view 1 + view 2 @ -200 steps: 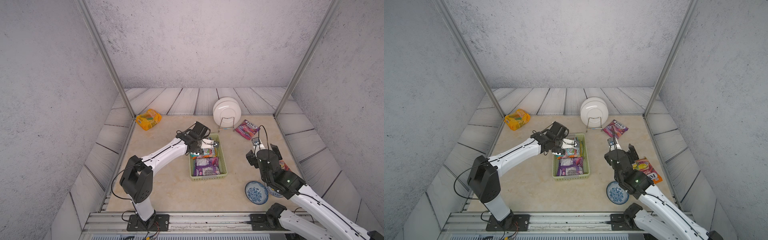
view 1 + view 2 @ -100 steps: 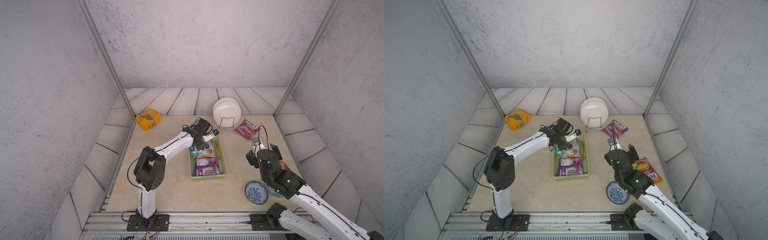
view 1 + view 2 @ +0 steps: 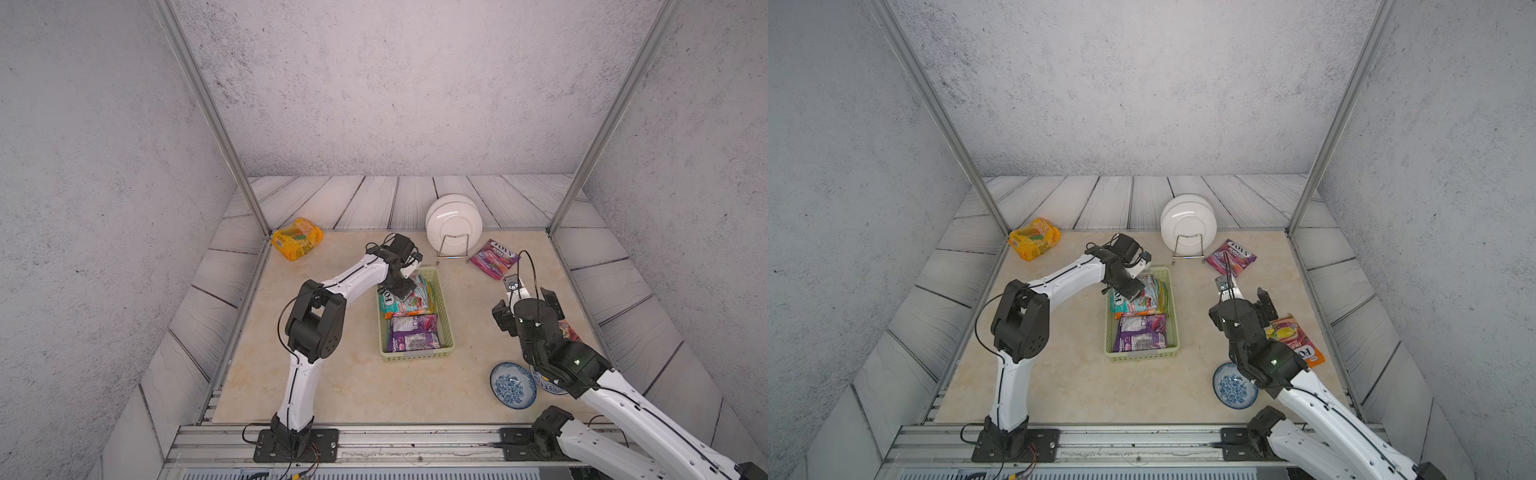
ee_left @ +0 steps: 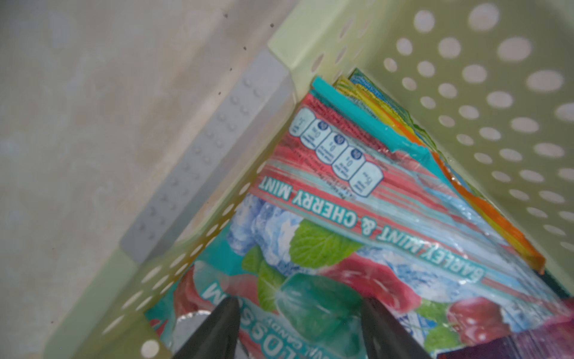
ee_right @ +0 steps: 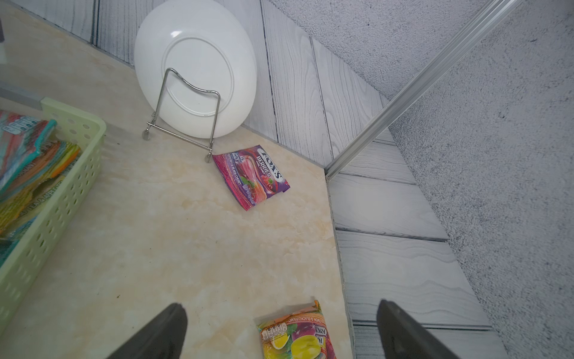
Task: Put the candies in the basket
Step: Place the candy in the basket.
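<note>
Our left gripper [image 4: 298,306] part-open over the teal packet [image 4: 341,242] in the basket [image 3: 417,355], purple packet [image 3: 413,332] beside it inside, our right gripper [image 5: 281,306] wide and empty right of the basket, berry packet [image 3: 494,258], orange packet [image 3: 1293,338], yellow bag [image 3: 297,239] outside it

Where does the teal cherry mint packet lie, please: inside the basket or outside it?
Inside: the teal mint packet lies flat atop other packets, within the perforated walls of the basket.
</note>
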Robot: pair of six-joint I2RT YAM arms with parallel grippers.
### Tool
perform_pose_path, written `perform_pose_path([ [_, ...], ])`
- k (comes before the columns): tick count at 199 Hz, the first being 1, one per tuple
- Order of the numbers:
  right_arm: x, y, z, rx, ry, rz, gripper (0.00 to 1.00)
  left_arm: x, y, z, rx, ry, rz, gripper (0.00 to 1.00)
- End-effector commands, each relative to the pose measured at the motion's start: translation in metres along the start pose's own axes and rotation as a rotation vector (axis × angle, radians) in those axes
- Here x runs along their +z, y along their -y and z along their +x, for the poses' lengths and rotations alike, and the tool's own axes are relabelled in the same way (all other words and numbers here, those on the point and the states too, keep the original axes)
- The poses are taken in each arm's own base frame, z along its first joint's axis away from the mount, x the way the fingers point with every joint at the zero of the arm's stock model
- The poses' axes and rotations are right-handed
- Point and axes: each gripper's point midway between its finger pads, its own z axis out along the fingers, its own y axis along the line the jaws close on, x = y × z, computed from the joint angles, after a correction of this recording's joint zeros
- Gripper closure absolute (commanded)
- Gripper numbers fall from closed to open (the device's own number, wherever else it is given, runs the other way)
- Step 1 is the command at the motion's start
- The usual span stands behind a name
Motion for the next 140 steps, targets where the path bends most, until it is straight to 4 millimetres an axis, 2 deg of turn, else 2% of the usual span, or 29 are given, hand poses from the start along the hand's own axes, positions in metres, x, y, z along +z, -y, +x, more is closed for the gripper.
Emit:
perform_pose_path([
  [1, -0.001, 0.002, -0.002, 0.026, 0.011, -0.001, 0.0, 0.013, 0.002, 0.02, -0.05, -0.067, 0.026, 0.33],
  [23, -0.001, 0.004, -0.001, 0.027, 0.009, 0.008, 0.0, -0.002, 0.004, 0.013, -0.046, -0.042, 0.028, 0.31],
  [53, -0.001, 0.001, -0.001, 0.025, 0.008, -0.003, 0.0, -0.051, 0.006, -0.006, -0.012, 0.08, 0.012, 0.25],
  [77, 0.0, 0.0, 0.001, 0.021, -0.004, -0.007, 0.0, -0.083, -0.001, -0.013, 0.006, 0.154, -0.039, 0.2],
  [106, 0.001, -0.001, -0.001, 0.02, -0.008, -0.015, 0.0, -0.119, -0.012, -0.005, 0.011, 0.187, -0.092, 0.17],
  [140, 0.004, -0.004, -0.006, -0.009, -0.039, -0.021, 0.0, -0.15, -0.025, 0.015, -0.042, 0.23, -0.118, 0.14],
])
